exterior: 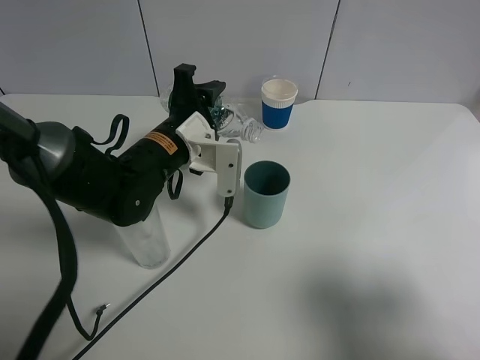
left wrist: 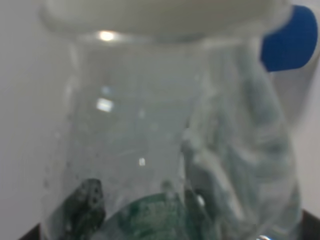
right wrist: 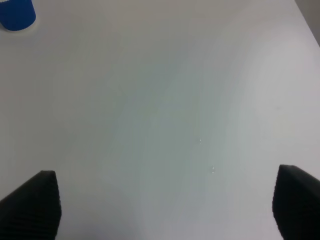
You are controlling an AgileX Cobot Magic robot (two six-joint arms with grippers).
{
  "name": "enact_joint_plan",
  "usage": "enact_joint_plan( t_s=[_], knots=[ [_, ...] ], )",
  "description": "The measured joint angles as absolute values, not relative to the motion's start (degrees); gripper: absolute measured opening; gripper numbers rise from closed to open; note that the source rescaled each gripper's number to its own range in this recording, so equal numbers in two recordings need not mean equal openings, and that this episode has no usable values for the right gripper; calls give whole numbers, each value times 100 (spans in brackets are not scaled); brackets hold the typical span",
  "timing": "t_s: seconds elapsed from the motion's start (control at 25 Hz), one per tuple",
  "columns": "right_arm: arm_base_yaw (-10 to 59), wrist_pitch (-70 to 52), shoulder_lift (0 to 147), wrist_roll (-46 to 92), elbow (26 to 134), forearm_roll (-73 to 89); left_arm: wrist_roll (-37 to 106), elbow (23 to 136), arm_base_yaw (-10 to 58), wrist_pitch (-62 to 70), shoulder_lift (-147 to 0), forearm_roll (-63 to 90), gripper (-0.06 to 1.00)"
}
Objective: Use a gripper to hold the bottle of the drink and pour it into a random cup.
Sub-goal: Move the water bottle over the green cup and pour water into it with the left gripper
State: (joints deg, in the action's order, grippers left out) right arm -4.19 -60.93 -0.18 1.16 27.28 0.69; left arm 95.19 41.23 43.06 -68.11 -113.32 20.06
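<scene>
From the high camera I see a white table (exterior: 375,225) with my left arm reaching in from the left side. The left gripper (exterior: 202,97) is clamped shut on the bottle (exterior: 241,126), a small clear plastic one with a dark green label. The bottle is tipped almost onto its side, its neck pointing toward the right of the view. I cannot tell whether it touches the table. In the left wrist camera the bottle (left wrist: 150,150) fills nearly the whole picture, blurred, with green label showing at the lower edge. Just in front of the bottle's neck stands the teal cup (exterior: 266,193), upright and apart from it. Behind the bottle, near the far edge of the table, stands a blue and white paper cup (exterior: 278,103). A clear glass (exterior: 148,238) stands upright under the left arm, partly hidden by it, and a black cable (exterior: 172,270) trails across the table beside it. The right gripper (right wrist: 165,205) appears only in its own wrist camera — its two dark fingertips stand wide apart over bare table, holding nothing.
</scene>
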Motion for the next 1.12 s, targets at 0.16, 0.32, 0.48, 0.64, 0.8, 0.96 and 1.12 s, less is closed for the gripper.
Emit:
enact_joint_plan(
  t_s=[0.16, 0.32, 0.48, 0.64, 0.8, 0.96, 1.12],
  knots=[
    [-419, -6093, -18, 116, 2728, 69, 9601, 4123, 4306, -6840, -11332, 2006, 5],
    [-419, -6093, -18, 116, 2728, 69, 9690, 4123, 4306, -6842, -11332, 2006, 5],
    [-419, -6093, -18, 116, 2728, 69, 9695, 4123, 4306, -6842, -11332, 2006, 5],
    [-419, -6093, -18, 116, 2728, 69, 9695, 4123, 4306, -6842, -11332, 2006, 5],
    [-419, -6093, -18, 116, 2728, 69, 9695, 4123, 4331, -6842, -11332, 2011, 5],
    [-419, -6093, -18, 116, 2728, 69, 9695, 4123, 4392, -6842, -11332, 2011, 5],
    [-419, -6093, -18, 116, 2728, 69, 9701, 4123, 4403, -6842, -11332, 2011, 5]
  ],
)
